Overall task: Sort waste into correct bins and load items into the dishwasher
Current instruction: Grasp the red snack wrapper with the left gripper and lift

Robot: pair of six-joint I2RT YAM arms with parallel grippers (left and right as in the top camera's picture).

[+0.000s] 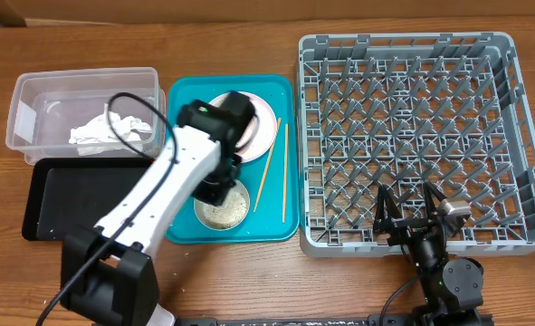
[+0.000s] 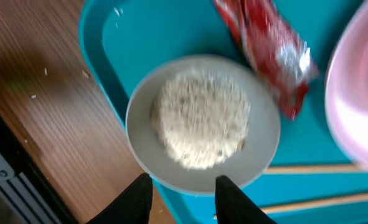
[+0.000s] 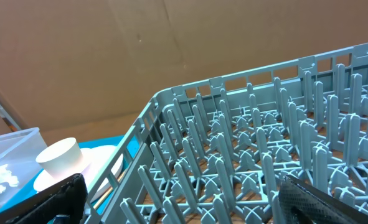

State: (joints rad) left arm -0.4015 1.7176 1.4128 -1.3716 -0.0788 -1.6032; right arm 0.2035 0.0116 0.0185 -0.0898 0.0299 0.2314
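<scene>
Here, the left gripper (image 2: pixel 185 186) hangs over the bowl on the teal tray (image 2: pixel 106 56). Its fingers are partly spread and empty, and the near rim of the grey-green bowl (image 2: pixel 268 134) shows in the gap; whether they touch it I cannot tell. A lump of white rice (image 2: pixel 202 118) sits in that bowl. Just past it on the tray lies the red-and-silver wrapper (image 2: pixel 264 56), its print too blurred to read, with the pink plate (image 2: pixel 358 106) beside it and the two chopsticks (image 2: pixel 314 168) along the tray's right side. The right gripper (image 3: pixel 184 208), right of the tray, is spread wide and empty at the front rim of the grey dish rack (image 3: pixel 233 143). Left of the tray sit the clear tub (image 1: pixel 32 95) and the black tray (image 1: pixel 63 195).
</scene>
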